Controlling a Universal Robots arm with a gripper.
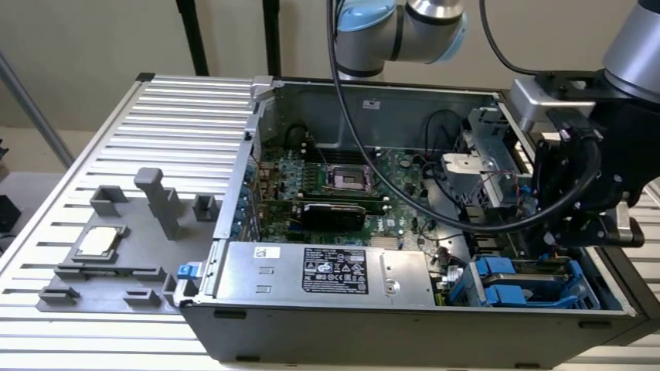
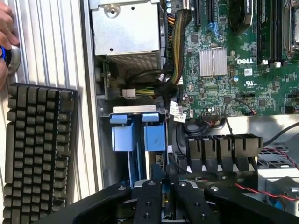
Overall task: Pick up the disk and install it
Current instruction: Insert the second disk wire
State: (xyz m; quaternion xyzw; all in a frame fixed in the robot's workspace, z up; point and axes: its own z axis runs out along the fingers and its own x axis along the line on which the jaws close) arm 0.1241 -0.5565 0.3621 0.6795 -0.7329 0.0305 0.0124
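**A:** Exterior view, entry?

**B:** Gripper [image 1: 583,232] over drive bay of computer case [image 1: 413,325]. Blue carriers [image 1: 515,282] close beneath.

**A:** Wrist view?

**B:** Jaws drawn nearly together, seemingly clamped on the disk [image 2: 155,140], held edge-on. Long axis straight ahead of fingertips, down into bay. Second blue carrier [image 2: 124,133] just beside.
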